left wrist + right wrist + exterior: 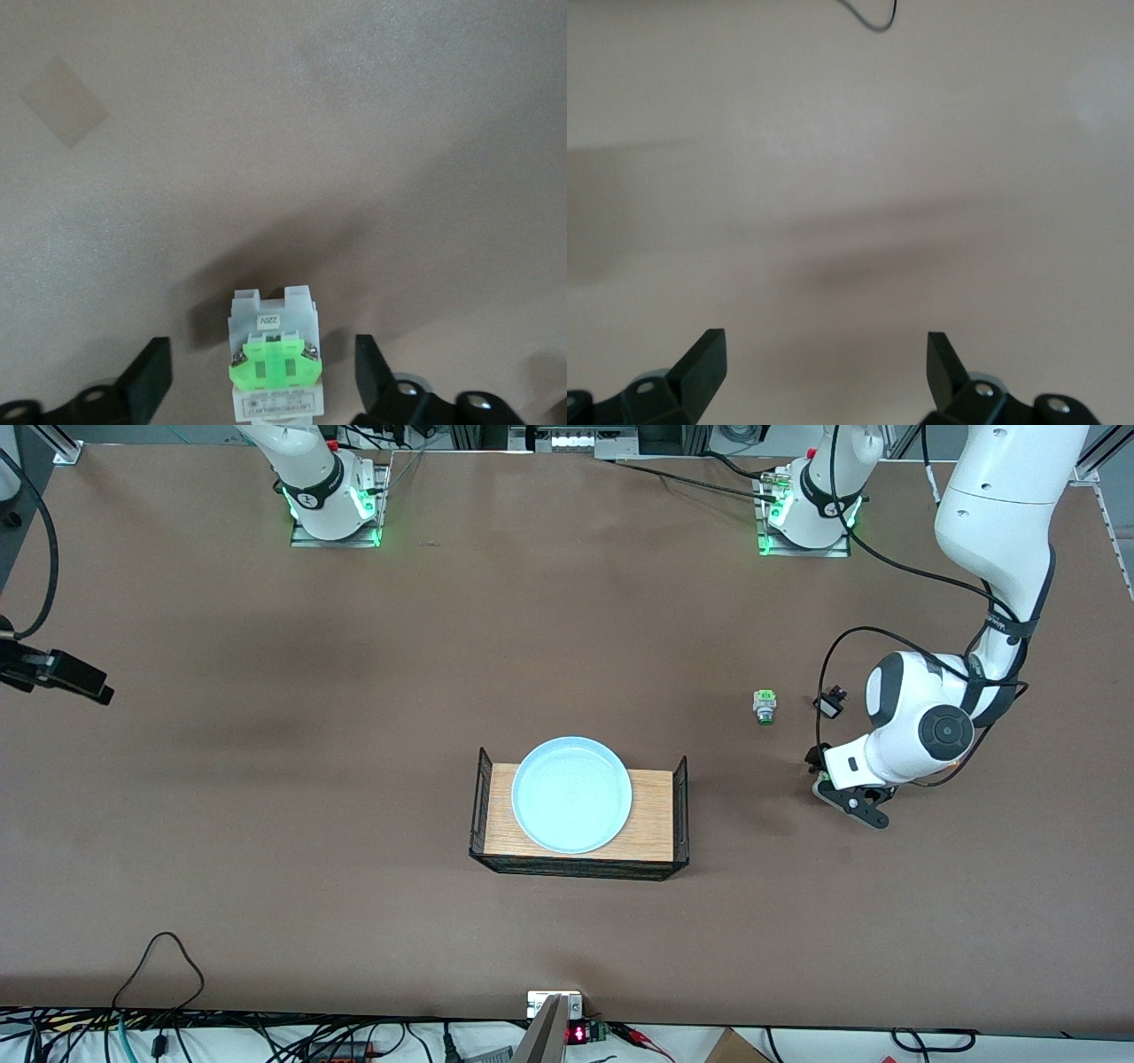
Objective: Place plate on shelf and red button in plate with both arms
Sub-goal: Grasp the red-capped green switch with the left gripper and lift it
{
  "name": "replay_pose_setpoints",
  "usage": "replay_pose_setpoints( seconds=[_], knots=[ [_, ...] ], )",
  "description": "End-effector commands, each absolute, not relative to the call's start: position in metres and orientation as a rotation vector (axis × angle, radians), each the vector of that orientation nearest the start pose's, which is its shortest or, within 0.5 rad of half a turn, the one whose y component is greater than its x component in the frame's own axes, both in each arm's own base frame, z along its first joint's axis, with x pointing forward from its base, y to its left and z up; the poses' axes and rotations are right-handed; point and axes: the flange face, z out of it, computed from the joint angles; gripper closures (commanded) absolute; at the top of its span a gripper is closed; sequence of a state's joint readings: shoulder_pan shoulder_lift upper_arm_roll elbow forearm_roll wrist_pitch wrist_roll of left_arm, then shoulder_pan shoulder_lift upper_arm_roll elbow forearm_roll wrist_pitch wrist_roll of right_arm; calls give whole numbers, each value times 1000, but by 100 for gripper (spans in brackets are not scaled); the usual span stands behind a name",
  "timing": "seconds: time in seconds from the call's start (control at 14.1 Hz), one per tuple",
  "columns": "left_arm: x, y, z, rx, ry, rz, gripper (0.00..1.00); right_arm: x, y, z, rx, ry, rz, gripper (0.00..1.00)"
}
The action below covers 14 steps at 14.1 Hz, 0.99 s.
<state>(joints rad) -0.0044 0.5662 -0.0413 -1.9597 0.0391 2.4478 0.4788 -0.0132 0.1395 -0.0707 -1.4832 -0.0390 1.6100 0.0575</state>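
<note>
The pale-blue plate (571, 794) lies on a wooden tray with wire sides (651, 819) in the middle of the table. My left gripper (849, 799) is down at the table toward the left arm's end. It stands open (261, 354), one finger on each side of the red button (273, 354) with a gap on both sides. The button shows its white-grey body and green block; its cap is hidden. My right gripper (826, 354) hangs open over bare table with nothing between its fingers. In the front view it shows dark at the right arm's end (75, 677).
A similar green-capped switch (765, 707) lies on the table, farther from the front camera than the left gripper. A small black clip (830, 703) sits beside it. Cables run along the table's near edge (159, 957).
</note>
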Motion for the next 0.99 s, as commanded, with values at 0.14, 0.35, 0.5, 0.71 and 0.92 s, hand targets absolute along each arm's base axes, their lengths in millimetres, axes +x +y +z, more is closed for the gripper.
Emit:
replay_pose_setpoints(
  seconds=[0.14,0.35,0.5,0.71,0.92],
  knots=[
    [599,-24,179,-3023,888,136,52,553,-41,598,-3157,182,10,0],
    [597,-29,184,-3020,903,184,82,554,-44,599,-3116,174,-8,0],
    [603,-36,200,-3017,915,232,87,555,-45,607,-3127,129,-27,0],
    [623,-45,238,-3013,932,260,87,557,-44,613,-3135,123,-44,0],
    [646,-81,305,-3002,1010,322,87,554,-42,619,-3132,116,-56,0]
  ],
)
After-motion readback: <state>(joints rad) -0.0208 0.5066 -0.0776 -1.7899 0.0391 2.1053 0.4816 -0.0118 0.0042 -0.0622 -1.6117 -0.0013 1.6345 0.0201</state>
